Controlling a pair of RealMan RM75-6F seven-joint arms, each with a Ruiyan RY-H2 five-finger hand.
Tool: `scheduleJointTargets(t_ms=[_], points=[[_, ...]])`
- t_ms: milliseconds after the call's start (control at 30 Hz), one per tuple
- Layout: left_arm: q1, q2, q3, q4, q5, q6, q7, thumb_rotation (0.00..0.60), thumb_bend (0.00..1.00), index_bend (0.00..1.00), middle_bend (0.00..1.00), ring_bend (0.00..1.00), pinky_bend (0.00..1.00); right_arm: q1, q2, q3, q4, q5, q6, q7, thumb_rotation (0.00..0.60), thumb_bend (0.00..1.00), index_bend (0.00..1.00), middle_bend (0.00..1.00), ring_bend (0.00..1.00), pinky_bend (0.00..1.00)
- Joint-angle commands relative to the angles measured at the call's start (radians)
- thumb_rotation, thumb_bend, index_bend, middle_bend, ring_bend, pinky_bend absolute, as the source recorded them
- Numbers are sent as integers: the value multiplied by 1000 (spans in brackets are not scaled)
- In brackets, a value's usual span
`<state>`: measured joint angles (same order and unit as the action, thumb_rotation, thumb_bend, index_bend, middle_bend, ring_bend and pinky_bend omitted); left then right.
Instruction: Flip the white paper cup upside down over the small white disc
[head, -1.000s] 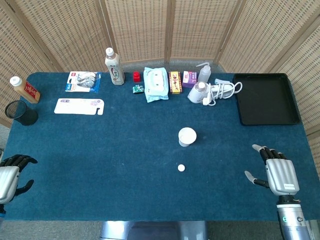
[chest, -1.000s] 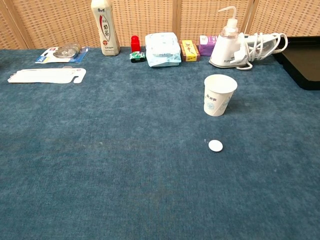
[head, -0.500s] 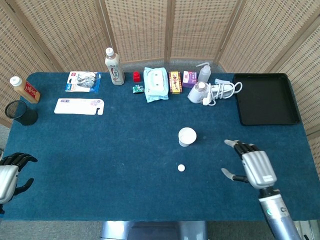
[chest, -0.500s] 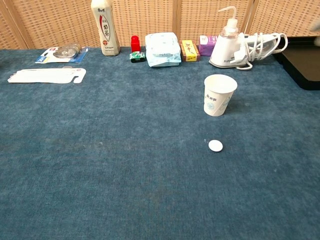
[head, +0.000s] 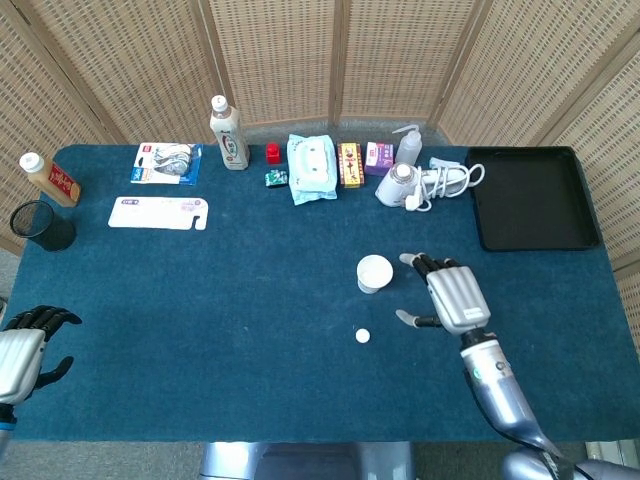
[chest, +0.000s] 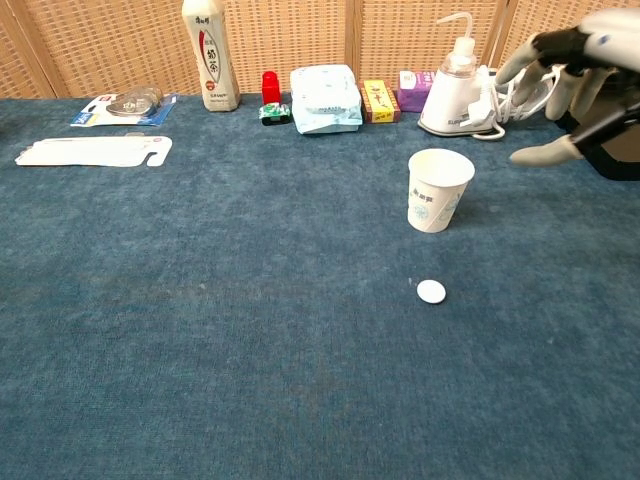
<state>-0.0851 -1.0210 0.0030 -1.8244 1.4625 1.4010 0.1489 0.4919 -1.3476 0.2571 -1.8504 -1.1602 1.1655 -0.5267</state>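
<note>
The white paper cup (head: 374, 273) (chest: 438, 190) stands upright, mouth up, near the middle of the blue table. The small white disc (head: 362, 336) (chest: 431, 291) lies flat a little nearer the front edge than the cup. My right hand (head: 448, 294) (chest: 577, 75) hovers just right of the cup, fingers spread and holding nothing, a small gap away from the cup. My left hand (head: 22, 345) hovers at the table's front left corner with fingers loosely apart, holding nothing; the chest view does not show it.
Along the back stand a drink bottle (head: 229, 133), wet-wipes pack (head: 311, 167), small boxes (head: 350, 164), a spray bottle (head: 407, 146) and a white appliance with cable (head: 425, 184). A black tray (head: 528, 197) sits back right. A black cup (head: 40, 226) and sauce bottle (head: 49, 179) stand far left.
My right hand has travelled from the front right corner leftward and away from me, ending beside the cup. The cup, disc and left hand stay where they were.
</note>
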Motion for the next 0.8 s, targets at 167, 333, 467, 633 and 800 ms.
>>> scheduleJointTargets(t_ms=[167, 333, 467, 633, 800], points=[[-16, -8, -7, 7, -17, -26, 2, 600, 248, 356, 320, 216, 228, 126, -100, 57, 99, 214, -39, -156, 421, 211, 224, 293, 411, 368], [-26, -18, -7, 12, -24, -41, 6, 600, 249, 355, 320, 216, 228, 174, -124, 58, 137, 291, -58, -200, 421, 201, 224, 292, 412, 363], [-30, -21, -9, 16, -29, -46, 6, 600, 249, 355, 320, 216, 228, 209, -132, 50, 150, 345, -69, -237, 414, 200, 225, 290, 412, 360], [-35, -21, -10, 22, -34, -53, -3, 600, 249, 355, 320, 217, 228, 256, -142, 38, 164, 412, -79, -290, 420, 201, 224, 289, 412, 353], [-36, -24, -7, 33, -35, -55, -15, 600, 248, 355, 320, 216, 228, 302, -151, 23, 177, 479, -79, -354, 421, 201, 222, 286, 411, 350]])
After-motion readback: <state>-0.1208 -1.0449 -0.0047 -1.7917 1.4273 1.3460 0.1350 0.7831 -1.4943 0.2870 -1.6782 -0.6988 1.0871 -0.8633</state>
